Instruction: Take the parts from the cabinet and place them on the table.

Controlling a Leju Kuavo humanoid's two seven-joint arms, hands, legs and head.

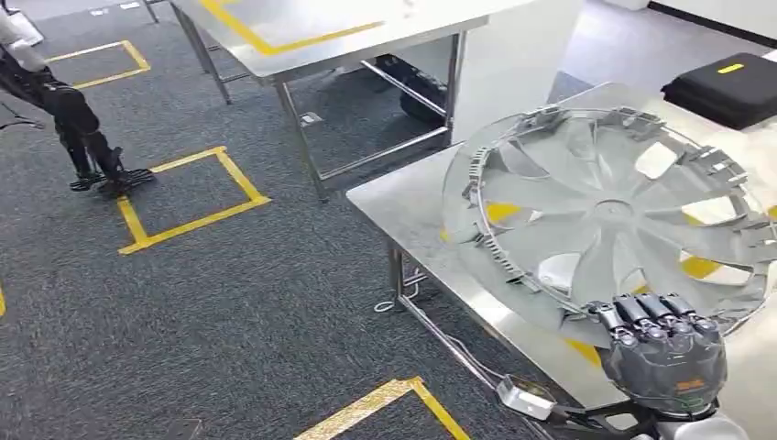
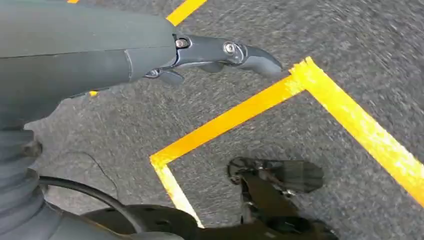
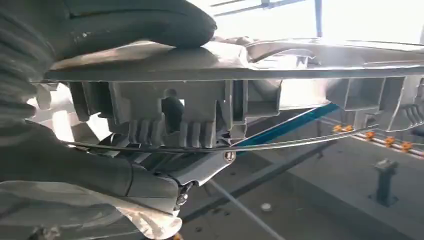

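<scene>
Right hand: I hold the wheel cover by its near rim, my thumb pressing on one face and my fingers under the clip ring, so the pinch carries the whole disc
Wheel cover: tilted over the steel table, its clip side facing me; its far edge seems close to or on the tabletop, I cannot tell which
Why tilted: I judge it lets that edge land first
Left hand: holds nothing, fingers loosely extended, hanging over the carpet beside yellow floor tape, away from the table
Black case: beyond the wheel cover, well apart
Task stage: placing, not yet released
</scene>
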